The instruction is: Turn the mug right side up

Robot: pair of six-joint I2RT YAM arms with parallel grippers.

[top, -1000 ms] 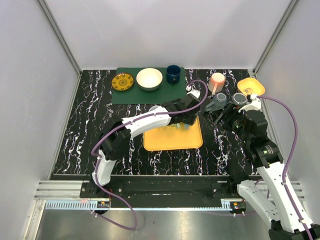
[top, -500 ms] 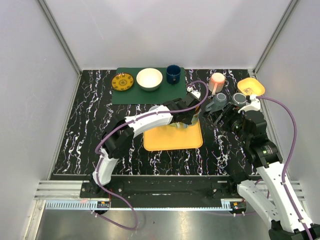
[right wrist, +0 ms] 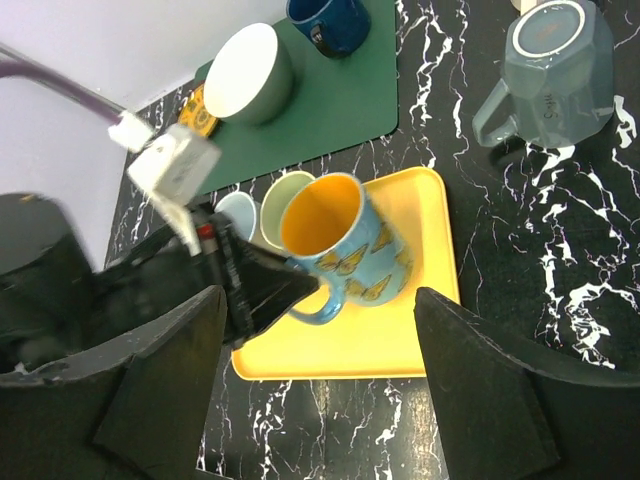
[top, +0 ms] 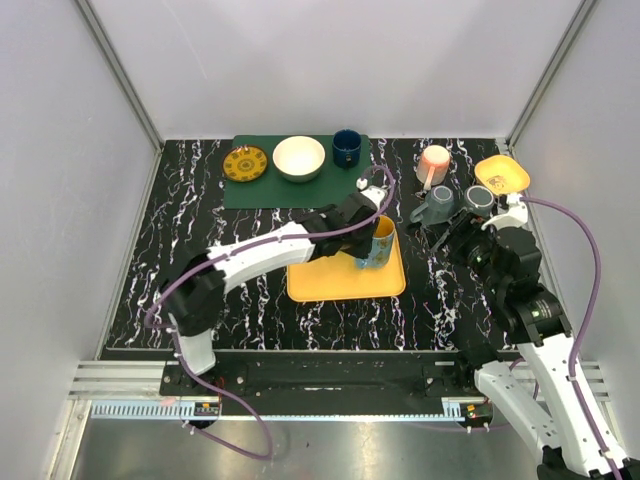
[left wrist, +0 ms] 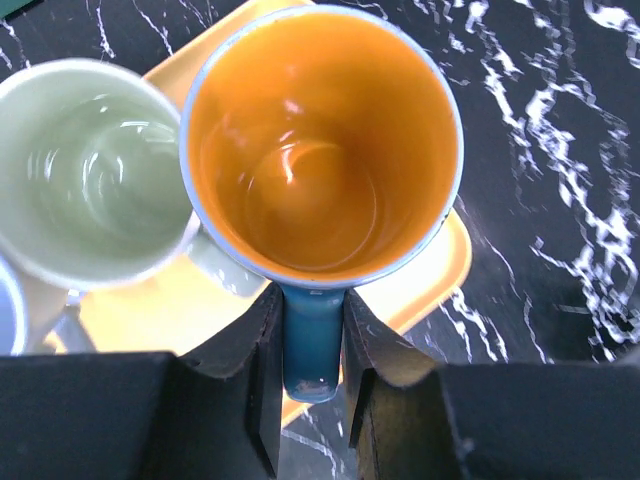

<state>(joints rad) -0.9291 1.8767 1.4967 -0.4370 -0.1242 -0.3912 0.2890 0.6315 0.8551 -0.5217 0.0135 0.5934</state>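
Top external view: at the rear left of the tabletop (top: 170, 250), a green mat (top: 300, 188) carries a yellow saucer (top: 245, 164), a white bowl (top: 299, 158) and a dark blue cup (top: 347, 148). At centre, the left tool (top: 372, 228) is closed narrowly on the handle of the butterfly mug (top: 381, 243), which is held tilted, orange mouth upward, over the right part of the yellow tray (top: 330, 280); contact with the tray cannot be determined. In the left wrist view, the handle (left wrist: 312, 335) is seen clamped between both fingers, with a pale green cup (left wrist: 95, 170) just beside the mug. Farther right are a pink cup (top: 434, 163), a grey mug (top: 437, 204) set base up, a grey cup (top: 478, 199) and a yellow dish (top: 502, 174). The right tool (right wrist: 318, 310) is spread wide, with nothing gripped.
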